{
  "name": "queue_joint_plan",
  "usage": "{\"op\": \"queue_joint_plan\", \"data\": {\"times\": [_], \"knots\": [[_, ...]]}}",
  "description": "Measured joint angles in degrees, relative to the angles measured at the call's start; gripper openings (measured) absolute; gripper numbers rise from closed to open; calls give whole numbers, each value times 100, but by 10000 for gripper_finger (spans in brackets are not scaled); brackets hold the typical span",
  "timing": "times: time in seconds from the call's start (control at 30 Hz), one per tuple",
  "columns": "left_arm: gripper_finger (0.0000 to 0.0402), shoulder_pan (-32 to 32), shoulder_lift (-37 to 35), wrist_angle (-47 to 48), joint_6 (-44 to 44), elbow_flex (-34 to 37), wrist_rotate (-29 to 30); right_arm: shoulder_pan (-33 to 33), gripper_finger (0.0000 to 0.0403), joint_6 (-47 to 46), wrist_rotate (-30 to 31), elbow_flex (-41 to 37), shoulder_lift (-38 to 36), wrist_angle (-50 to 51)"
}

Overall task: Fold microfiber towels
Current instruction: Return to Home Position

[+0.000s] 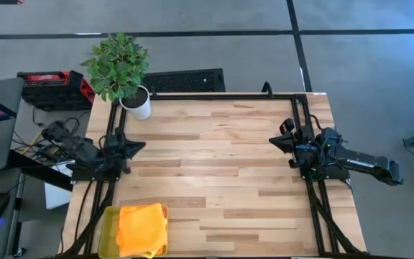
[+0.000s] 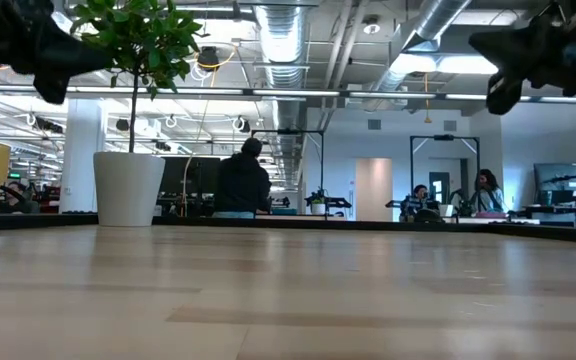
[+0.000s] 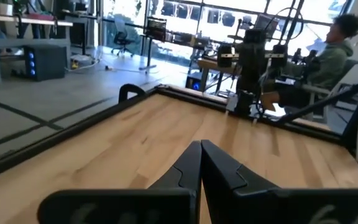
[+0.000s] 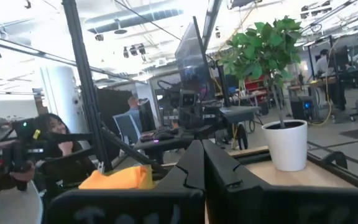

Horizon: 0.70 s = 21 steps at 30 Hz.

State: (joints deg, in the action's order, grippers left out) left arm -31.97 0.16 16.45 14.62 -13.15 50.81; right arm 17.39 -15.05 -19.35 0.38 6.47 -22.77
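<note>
The folded microfiber towels [image 1: 142, 229] lie in a pile inside the yellow-green tray [image 1: 107, 232]. The tray stands on the wooden table [image 1: 221, 180], at the lower left corner in the high view. The top cloth is orange and yellow edges show under it; I cannot tell how many cloths are in the pile. The left gripper [image 1: 139, 146] hangs over the left edge of the table, apart from the tray. Its 2 fingers [image 3: 225, 165] are pressed together with nothing between them. The right gripper [image 1: 275, 142] hangs over the right edge, opposite, also pressed together and holding nothing. A plant [image 1: 118, 65] in a white pot [image 1: 136, 104] stands at the upper left corner.
</note>
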Motion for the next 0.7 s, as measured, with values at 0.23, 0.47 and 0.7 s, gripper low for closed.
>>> {"op": "queue_joint_plan", "data": {"times": [0.23, 0.47, 0.7], "knots": [[0, 0, 4, -983, -279, 919, 51, -11, 14, 515, -3, 0, 34, 76], [0, -2, 60, -1411, -979, 1034, -52, -15, 17, 522, -26, 0, 32, 506], [0, -1, 68, -1378, -1153, 1036, 228, -1, 27, 303, 15, -2, 37, 1604]]}}
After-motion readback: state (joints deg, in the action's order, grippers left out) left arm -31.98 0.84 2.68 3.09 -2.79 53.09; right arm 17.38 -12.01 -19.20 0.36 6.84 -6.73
